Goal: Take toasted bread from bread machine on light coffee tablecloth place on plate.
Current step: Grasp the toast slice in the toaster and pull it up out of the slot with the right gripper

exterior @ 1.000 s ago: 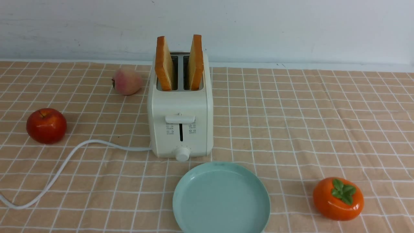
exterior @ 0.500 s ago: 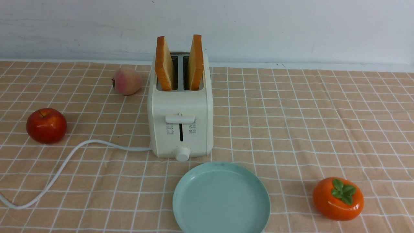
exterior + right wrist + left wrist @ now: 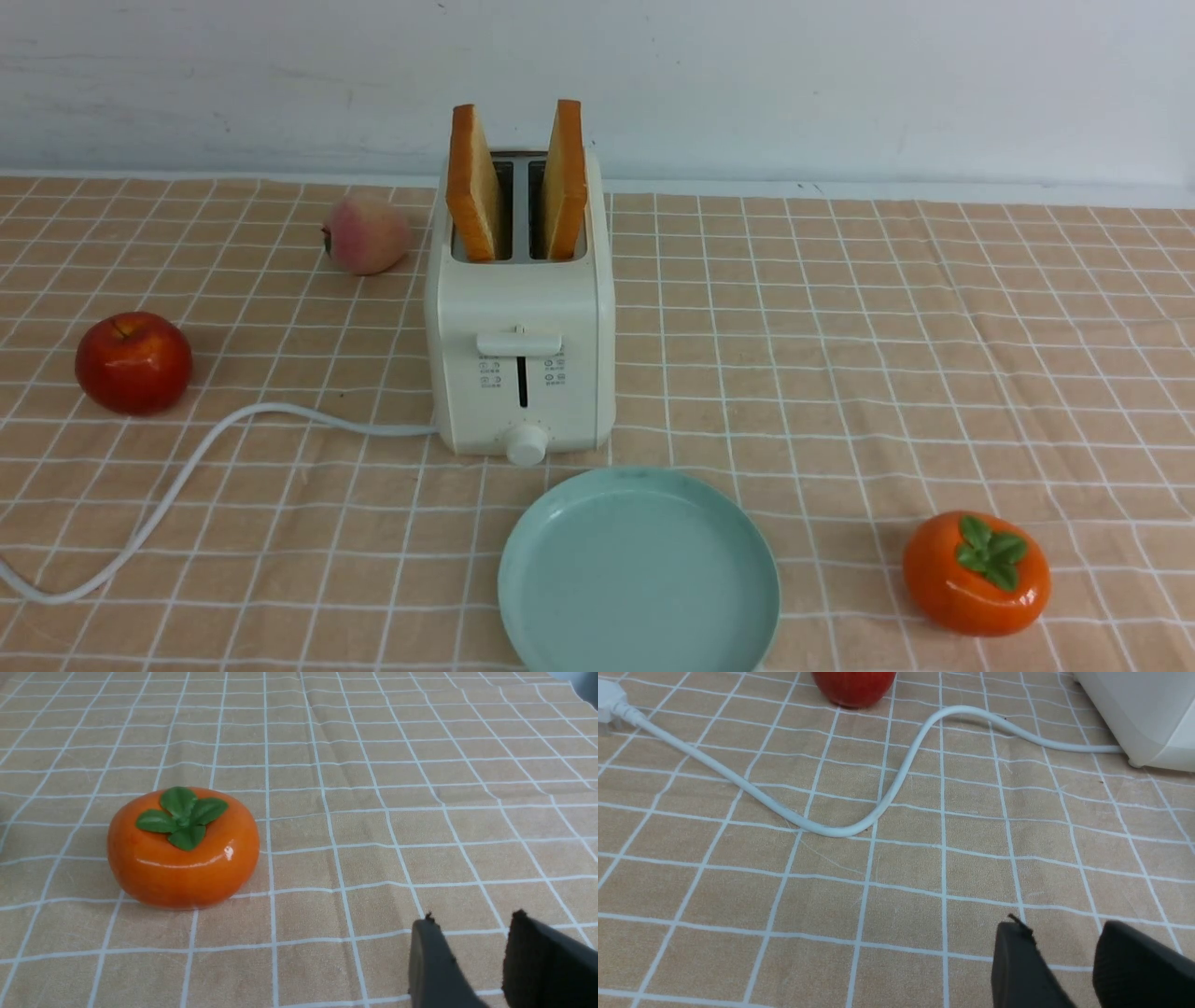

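Apple, peach, persimmon, cord lie around the bread machine; left pincer, right pincer gape empty.

Teal plate, white-gridded tan tablecloth

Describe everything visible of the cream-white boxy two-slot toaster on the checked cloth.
The cream-white boxy toaster looks like smooth plastic with rounded corners. It stands upright on the light tan checked tablecloth, front toward the camera, showing a lever above a dark slot, small printed icons and a round white knob at the base. The golden left toast slice and right toast slice stand in its slots, poking above the top. A white cord leaves its lower left side.
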Tool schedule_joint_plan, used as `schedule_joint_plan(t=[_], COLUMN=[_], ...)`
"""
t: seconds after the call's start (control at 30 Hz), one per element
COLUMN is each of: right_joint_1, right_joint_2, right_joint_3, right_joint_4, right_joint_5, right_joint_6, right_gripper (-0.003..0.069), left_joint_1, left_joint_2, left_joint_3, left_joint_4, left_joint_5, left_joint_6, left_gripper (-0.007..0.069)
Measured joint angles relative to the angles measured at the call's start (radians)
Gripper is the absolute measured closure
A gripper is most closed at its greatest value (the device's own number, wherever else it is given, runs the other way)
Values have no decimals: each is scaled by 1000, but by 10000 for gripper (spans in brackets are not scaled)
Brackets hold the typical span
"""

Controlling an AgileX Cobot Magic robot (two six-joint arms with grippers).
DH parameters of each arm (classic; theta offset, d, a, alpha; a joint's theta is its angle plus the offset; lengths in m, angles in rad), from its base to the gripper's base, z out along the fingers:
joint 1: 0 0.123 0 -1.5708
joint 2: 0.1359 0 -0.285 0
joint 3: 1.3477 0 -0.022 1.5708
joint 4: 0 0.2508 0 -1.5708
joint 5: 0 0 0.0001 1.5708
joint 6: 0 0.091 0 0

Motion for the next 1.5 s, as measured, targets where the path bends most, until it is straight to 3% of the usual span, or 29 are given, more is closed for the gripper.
schedule_joint_plan(t=[0.97,1.23,1.3,1.5], right_joint_1=[0,0,0,0], right_joint_2=[0,0,0,0], right_joint_3=[2,13,13,13], right_joint_4=[11,17,17,17], right_joint_5=[-17,-147,-219,-276], right_joint_6=[0,0,0,0], right_gripper=[419,419,419,419], left_joint_1=[0,0,0,0], left_joint_2=[0,0,0,0], left_joint_3=[1,3,3,3], left_joint_4=[1,1,1,1], left_joint_5=[-9,-265,-389,-474], left_joint_6=[0,0,0,0], left_gripper=[386,386,386,386])
